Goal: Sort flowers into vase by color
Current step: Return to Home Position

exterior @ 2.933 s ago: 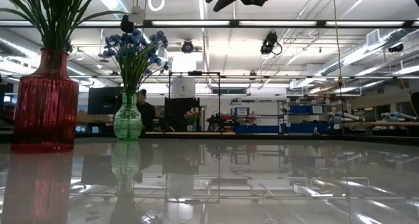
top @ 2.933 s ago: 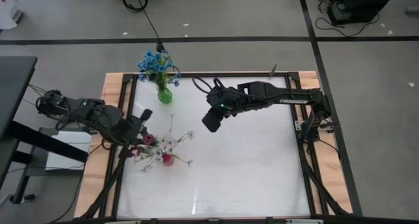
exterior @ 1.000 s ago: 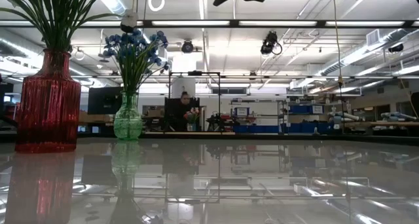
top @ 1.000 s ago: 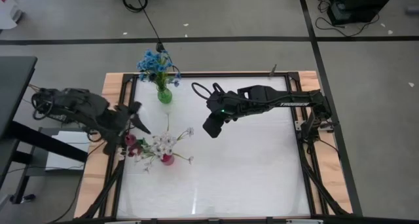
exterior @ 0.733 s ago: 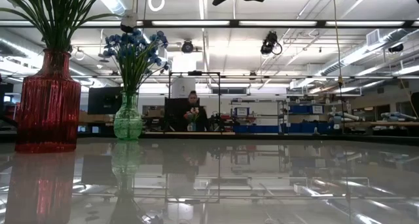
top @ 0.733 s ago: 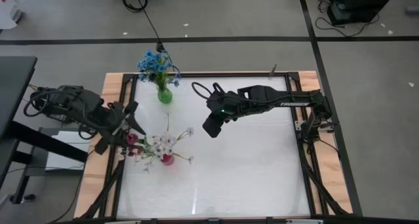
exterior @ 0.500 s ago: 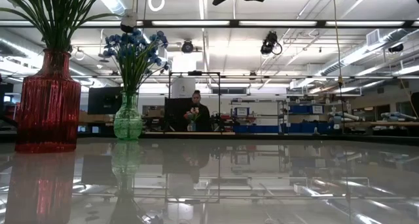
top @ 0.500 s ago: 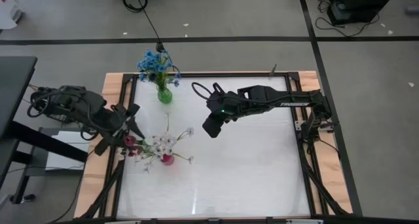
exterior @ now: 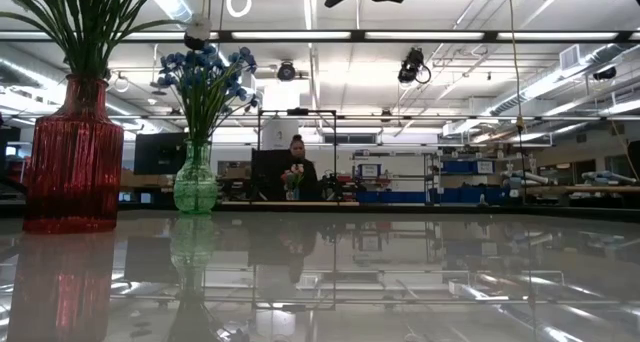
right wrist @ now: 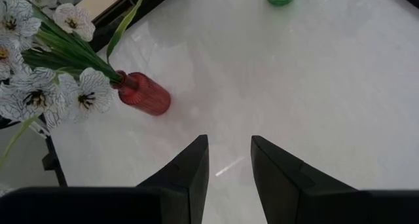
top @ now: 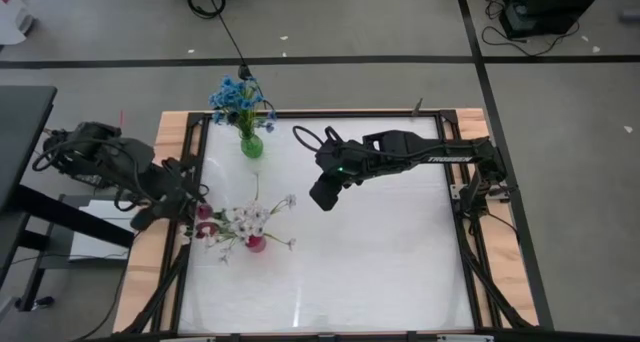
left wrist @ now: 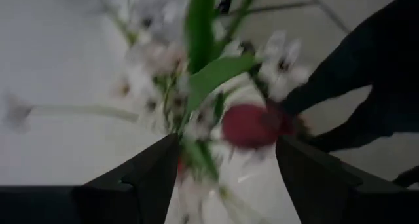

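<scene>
Step in hand: return to home, judged from the layout; sorting appears complete.

- Blue flowers (top: 236, 95) stand in the green vase (top: 251, 146) at the far edge of the table (top: 400, 262).
- White flowers (top: 256, 218) and red tulips (top: 203, 214) stand in the red vase (top: 255, 243), leaning toward the left arm.
- Left end effector (top: 190, 194): at the table's left edge, just beside the tulips, fingers apart, holding nothing.
- Right end effector (top: 322, 190): above mid-table, fingers apart, holding nothing.

Next move: draw the left arm away from the bouquet without brushing the leaning stems. Fold the right arm back toward its base.
</scene>
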You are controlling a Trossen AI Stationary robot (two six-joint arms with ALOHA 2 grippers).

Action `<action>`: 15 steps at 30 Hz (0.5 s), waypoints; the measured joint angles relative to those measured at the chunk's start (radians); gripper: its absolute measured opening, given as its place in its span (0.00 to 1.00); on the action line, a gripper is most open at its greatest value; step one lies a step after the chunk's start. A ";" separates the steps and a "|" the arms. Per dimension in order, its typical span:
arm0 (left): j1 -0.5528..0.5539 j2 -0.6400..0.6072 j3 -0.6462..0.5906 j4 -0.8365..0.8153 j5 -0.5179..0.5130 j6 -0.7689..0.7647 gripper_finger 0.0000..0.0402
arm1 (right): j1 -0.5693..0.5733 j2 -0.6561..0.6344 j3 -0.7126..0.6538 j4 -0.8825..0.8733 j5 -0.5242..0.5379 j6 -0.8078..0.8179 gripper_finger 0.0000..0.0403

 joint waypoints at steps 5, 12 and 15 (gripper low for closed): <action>0.000 0.000 0.094 -0.178 -0.115 -0.010 0.65 | 0.000 0.000 0.000 0.000 0.001 0.000 0.31; 0.000 -0.052 0.260 -0.148 -0.414 -0.052 0.54 | 0.013 -0.021 0.000 0.140 0.059 -0.088 0.30; 0.000 -0.077 0.334 -0.140 -0.542 -0.064 0.44 | 0.023 -0.060 0.000 0.193 0.145 -0.156 0.26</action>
